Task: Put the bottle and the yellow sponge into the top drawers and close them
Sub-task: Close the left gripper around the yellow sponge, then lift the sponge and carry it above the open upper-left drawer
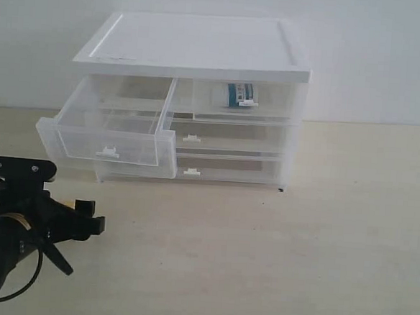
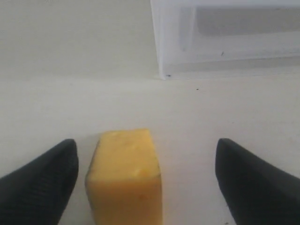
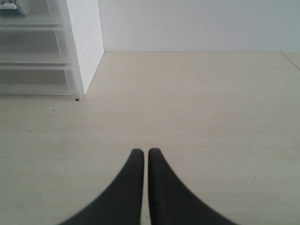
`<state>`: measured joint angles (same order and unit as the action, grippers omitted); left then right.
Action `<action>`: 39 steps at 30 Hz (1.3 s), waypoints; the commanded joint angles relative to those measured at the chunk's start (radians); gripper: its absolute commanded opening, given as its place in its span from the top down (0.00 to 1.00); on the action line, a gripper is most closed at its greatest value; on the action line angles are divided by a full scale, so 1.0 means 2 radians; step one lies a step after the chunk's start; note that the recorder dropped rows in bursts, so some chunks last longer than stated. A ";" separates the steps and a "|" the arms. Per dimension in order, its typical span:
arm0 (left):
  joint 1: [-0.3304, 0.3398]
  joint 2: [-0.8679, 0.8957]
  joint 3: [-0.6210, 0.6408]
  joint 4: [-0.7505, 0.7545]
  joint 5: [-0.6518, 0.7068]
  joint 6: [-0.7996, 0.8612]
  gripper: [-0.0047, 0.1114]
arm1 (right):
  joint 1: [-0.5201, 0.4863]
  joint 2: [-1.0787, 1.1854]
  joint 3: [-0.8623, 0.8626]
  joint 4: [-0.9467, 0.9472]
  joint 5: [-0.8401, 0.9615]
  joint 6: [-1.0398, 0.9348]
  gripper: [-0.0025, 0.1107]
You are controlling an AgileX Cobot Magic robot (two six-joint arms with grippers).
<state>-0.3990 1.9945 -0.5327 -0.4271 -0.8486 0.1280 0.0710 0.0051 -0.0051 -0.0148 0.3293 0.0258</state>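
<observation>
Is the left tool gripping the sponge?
No, the left tool is open and the sponge sits between its fingers with gaps on both sides.

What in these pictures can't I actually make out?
Yellow sponge: one end cut off by the left wrist view's edge; mostly hidden by the left gripper in the exterior view.
Bottle: label print too small and blurred behind the right top drawer's cloudy front, exterior view.
Right gripper: outside the exterior view's frame; only its fingertips show in the right wrist view.
</observation>
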 commanded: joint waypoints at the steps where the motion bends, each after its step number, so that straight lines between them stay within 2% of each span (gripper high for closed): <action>1: 0.010 0.011 -0.004 0.009 -0.003 0.001 0.32 | -0.001 -0.003 0.003 0.001 -0.004 -0.001 0.97; 5: 0.015 0.021 -0.005 0.022 -0.003 0.001 0.35 | -0.001 -0.003 0.003 0.001 -0.004 -0.001 0.97; 8: 0.015 0.025 -0.005 0.037 -0.003 0.001 0.50 | -0.001 -0.003 0.003 0.001 -0.004 -0.001 0.97; 10: 0.015 0.025 -0.005 0.035 -0.003 0.001 0.63 | -0.001 -0.003 0.003 0.001 -0.004 -0.001 0.97; 11: 0.015 0.025 -0.003 0.035 -0.003 0.001 0.84 | -0.001 -0.003 0.003 0.001 -0.004 -0.001 0.97; 12: 0.015 0.025 -0.002 0.035 -0.004 0.002 0.92 | -0.001 -0.003 0.003 0.001 -0.004 -0.001 0.97; 17: 0.015 -0.027 0.035 0.036 -0.005 0.012 0.92 | -0.001 -0.003 0.003 0.001 -0.004 -0.001 0.97; 19: 0.015 -0.063 0.053 0.036 0.024 0.028 0.92 | -0.001 -0.003 0.003 0.001 -0.004 -0.001 0.97; 21: 0.015 -0.106 0.068 0.040 0.072 0.031 0.92 | -0.001 -0.003 0.003 0.001 -0.004 -0.001 0.97; 24: 0.015 -0.179 0.071 0.100 0.209 0.026 0.92 | -0.001 -0.003 0.003 0.001 -0.004 -0.001 0.97; 26: 0.015 -0.229 0.071 0.128 0.274 -0.002 0.92 | -0.001 -0.003 0.003 0.001 -0.004 -0.001 0.97; 29: 0.011 -0.281 0.071 0.187 0.320 -0.040 0.92 | -0.001 -0.003 0.003 0.001 -0.004 -0.001 0.97; 33: -0.029 -0.338 0.071 0.258 0.355 -0.088 0.92 | -0.001 -0.003 0.003 0.001 -0.004 -0.001 0.97; 39: -0.118 -0.407 0.071 0.355 0.376 -0.105 0.92 | -0.001 -0.003 0.003 0.001 -0.004 -0.001 0.97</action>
<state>-0.5635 1.2339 -0.3943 0.1844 -0.1087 -0.0587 0.0710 0.0051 -0.0051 -0.0148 0.3293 0.0258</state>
